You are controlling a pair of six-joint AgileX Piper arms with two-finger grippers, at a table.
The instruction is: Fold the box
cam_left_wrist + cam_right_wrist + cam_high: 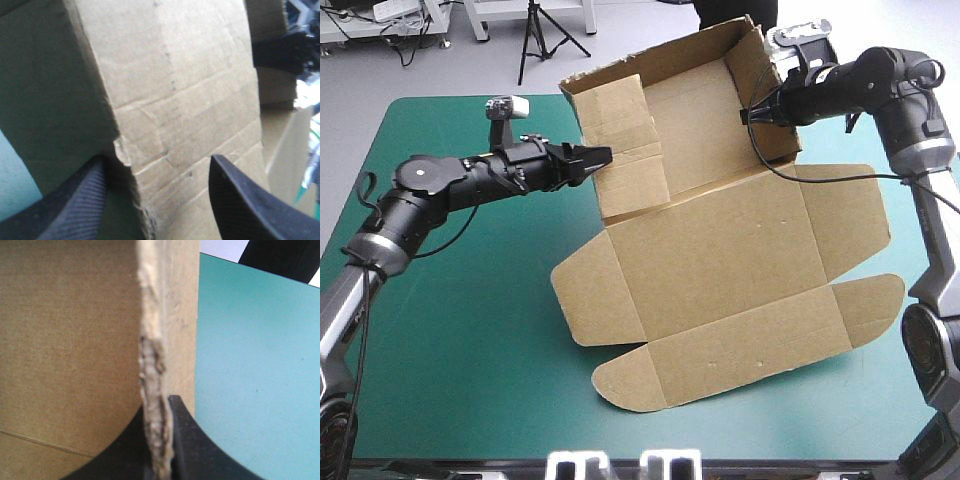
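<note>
High view: brown box (720,260) sits mid-table on the teal-green cover (460,330), skewed, with its far end toward the far right corner. The near half lies flat on the cover: broad panels with side flaps, and the nearest panel has rounded ends. The far half is tipped up off the cover, with the back panel and 2 side walls raised into an open trough. The left gripper (600,158) reaches in from the left to the left side wall of the raised part. The right gripper (760,108) is at the right side wall, near the box's far corner.

Left wrist view: 2 black fingers (75,210) stand wide apart, released, nothing pinched. The worn corner of a board wall stands between them, close against 1 finger and clear of the other. A strip of cover shows beside the box.

Right wrist view: fingers (184,440) are clenched on the wall's ragged cut edge, board sandwiched between them, so this gripper is grasping the box. The board's face fills 1 side, bare cover the other.
</note>
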